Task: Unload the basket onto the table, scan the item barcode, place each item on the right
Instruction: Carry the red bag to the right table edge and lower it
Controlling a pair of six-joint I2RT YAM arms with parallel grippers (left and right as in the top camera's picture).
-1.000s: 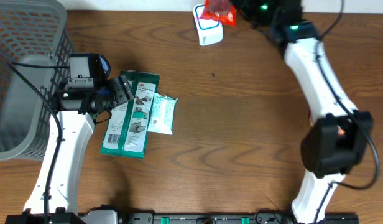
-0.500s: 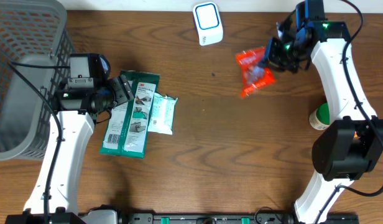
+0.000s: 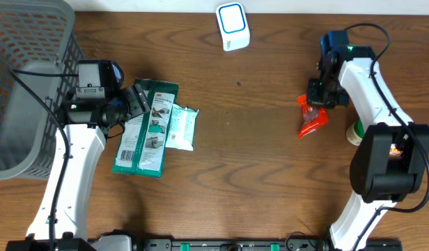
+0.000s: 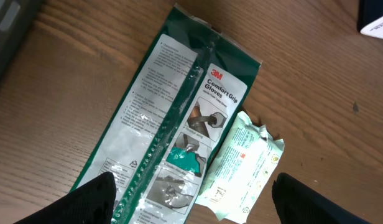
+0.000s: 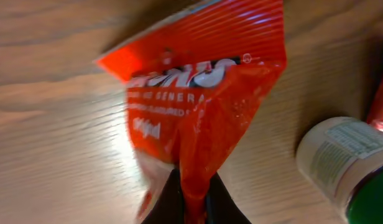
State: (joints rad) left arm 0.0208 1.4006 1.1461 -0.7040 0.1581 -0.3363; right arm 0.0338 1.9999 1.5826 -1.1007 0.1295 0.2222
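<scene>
Red packet [image 3: 313, 123] was pinched along one edge by the right gripper [image 5: 193, 198], jaws closed tight on it, at the table's 3 o'clock side, just beside a green-capped bottle [image 3: 356, 131]. Scanner [image 3: 233, 26] sat at 12 o'clock, well apart. Left gripper [image 3: 136, 102] stood wide open, empty, over a green glove pack [image 3: 141, 138] at 9 o'clock.

Wide left gripper [image 4: 198, 202], tight right gripper [image 5: 186, 199]

White left arm [image 3: 72, 157] and right arm [image 3: 371, 87], black joints [image 3: 375, 167], looping black cables [image 3: 33, 90], green light [image 3: 351, 49]
</scene>
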